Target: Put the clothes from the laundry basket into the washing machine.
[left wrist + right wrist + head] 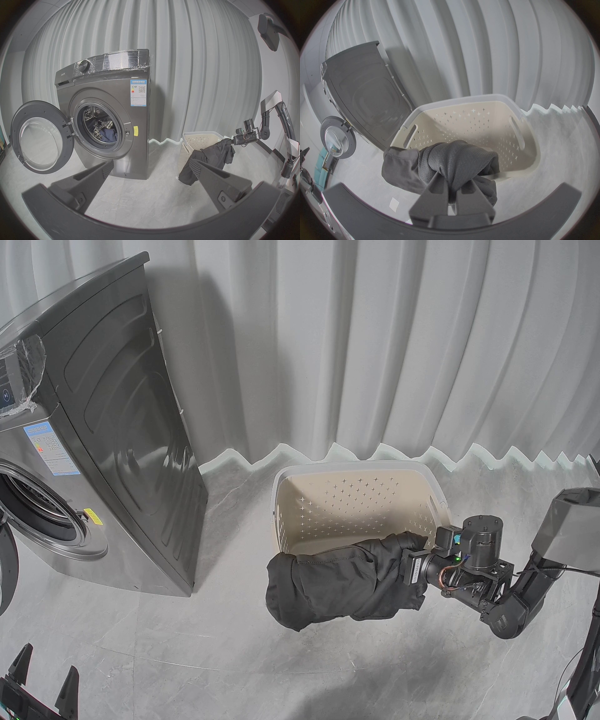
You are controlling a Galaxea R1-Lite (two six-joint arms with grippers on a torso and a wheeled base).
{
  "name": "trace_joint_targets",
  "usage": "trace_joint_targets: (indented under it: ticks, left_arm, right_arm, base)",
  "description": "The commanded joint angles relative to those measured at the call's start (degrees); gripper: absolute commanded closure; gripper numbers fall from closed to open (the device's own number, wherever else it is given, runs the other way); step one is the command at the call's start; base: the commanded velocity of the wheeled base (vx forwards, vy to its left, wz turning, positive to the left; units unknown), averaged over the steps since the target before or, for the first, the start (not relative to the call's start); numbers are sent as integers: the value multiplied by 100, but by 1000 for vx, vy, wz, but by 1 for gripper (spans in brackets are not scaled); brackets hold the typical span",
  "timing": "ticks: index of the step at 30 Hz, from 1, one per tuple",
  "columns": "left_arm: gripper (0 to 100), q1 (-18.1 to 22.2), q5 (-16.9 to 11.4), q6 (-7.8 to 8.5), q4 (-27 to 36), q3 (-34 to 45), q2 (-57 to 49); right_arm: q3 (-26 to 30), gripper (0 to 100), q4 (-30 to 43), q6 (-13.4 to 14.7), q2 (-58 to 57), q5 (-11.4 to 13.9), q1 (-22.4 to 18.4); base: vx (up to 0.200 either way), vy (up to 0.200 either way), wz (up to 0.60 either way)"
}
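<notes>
Hanging in front of the laundry basket (pixel 350 502), a dark grey garment (pixel 344 580) covers the basket's near rim as seen from the head view. Whether the cloth touches that rim I cannot tell. The right gripper (pixel 453 184) sits at the basket's near right corner. Its jaws are pressed together on a bunched fold of the garment, with the cloth humped over the fingertips (pixel 439 179). From that pinch the garment spreads leftward across the basket's front. One loose end droops lower beyond the basket's near left corner. In the left wrist view this end hangs down the outside of the basket towards the floor (pixel 219 640).

The basket is pale cream with small star-shaped holes in its walls and a slot handle at each end. It stands upright on the floor just in front of a white pleated curtain (pixel 375 334).

To the basket's left, apart from it, stands the grey washing machine (pixel 119 427). Its round door (pixel 40 137) is swung wide open on the side away from the basket. A blue cloth (pixel 107 135) lies inside the drum.

The left gripper (pixel 148 167) is well apart from the basket, off to its left and nearer the robot. Its jaws are spread with nothing between them.
</notes>
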Motion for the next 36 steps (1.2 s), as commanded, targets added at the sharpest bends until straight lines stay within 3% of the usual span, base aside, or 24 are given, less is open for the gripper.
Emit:
trace_joint_targets:
  ticks: [1,16,23,25,31,36]
  left_arm:
    - [0,1,1,-2,0,84,-93]
    - [0,1,1,7,0,84,-93]
    - [0,1,1,7,9,84,-93]
    - [0,1,1,16,9,84,-93]
    - [0,-8,1,25,0,84,-84]
    - [0,1,1,16,0,84,-84]
  right_arm:
    - [-22,100,1,-10,-339,1,3]
    - [5,100,106,-28,-2220,-8,434]
    - [-74,100,141,-546,-2703,1,496]
    - [-48,100,194,-573,-2808,-8,496]
    - [-13,100,1126,-520,-3599,1,460]
    - [49,100,1222,-511,-3740,9,496]
  base:
    - [0,0,0]
    - [0,0,0]
    - [0,0,0]
    - [0,0,0]
    - [-200,0,0]
    - [0,0,0]
